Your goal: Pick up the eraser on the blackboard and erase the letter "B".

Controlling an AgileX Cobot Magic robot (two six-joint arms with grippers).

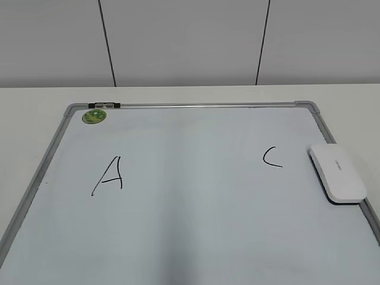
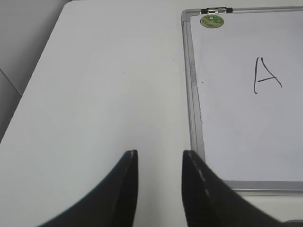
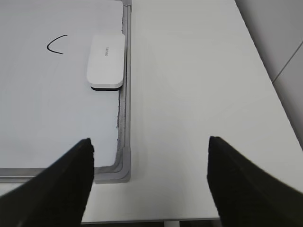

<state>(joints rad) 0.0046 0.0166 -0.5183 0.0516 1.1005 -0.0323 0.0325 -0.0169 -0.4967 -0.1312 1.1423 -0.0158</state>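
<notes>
The blackboard (image 1: 196, 196) is a pale whiteboard with a grey frame, lying flat on the table. The white eraser (image 1: 336, 172) lies on its right edge, next to a black "C" (image 1: 272, 157); it also shows in the right wrist view (image 3: 106, 60). A black "A" (image 1: 109, 176) is at the left. No letter "B" shows between them. My right gripper (image 3: 149, 151) is open and empty, above the board's near right corner, well short of the eraser. My left gripper (image 2: 160, 158) is open and empty over the bare table, left of the board's frame (image 2: 193, 94).
A small round green magnet (image 1: 94, 116) sits at the board's far left corner, beside a black-and-silver clip (image 1: 104, 105) on the top frame. The white table (image 3: 199, 85) extends right of the board to its edge. A grey panelled wall stands behind.
</notes>
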